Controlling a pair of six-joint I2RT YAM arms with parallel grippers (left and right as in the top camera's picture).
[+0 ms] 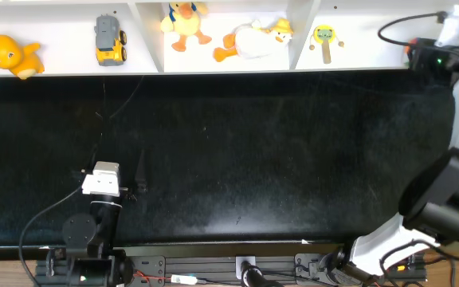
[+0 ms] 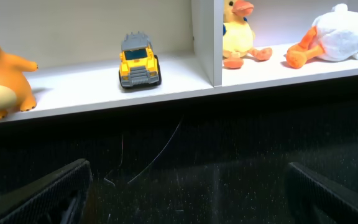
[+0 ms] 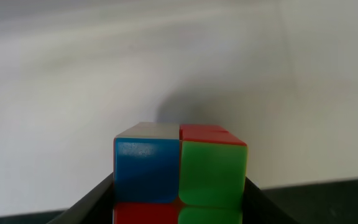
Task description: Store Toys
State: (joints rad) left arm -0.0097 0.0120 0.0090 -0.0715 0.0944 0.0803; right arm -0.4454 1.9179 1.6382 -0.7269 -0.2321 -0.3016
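Observation:
A puzzle cube with blue, green, red and white squares sits between the fingers of my right gripper, which is shut on it. Pale white shelf surface lies close behind the cube. In the top view the right arm's wrist is at the far right end of the white shelf. My left gripper is open and holds nothing, well above the black mat at the front left and facing the shelf. Its wrist shows near the mat's front edge.
Toys stand in the shelf's compartments: an orange lizard-like figure, a yellow truck, a yellow duck plush, a white duck plush and a small rattle. White dividers separate the compartments.

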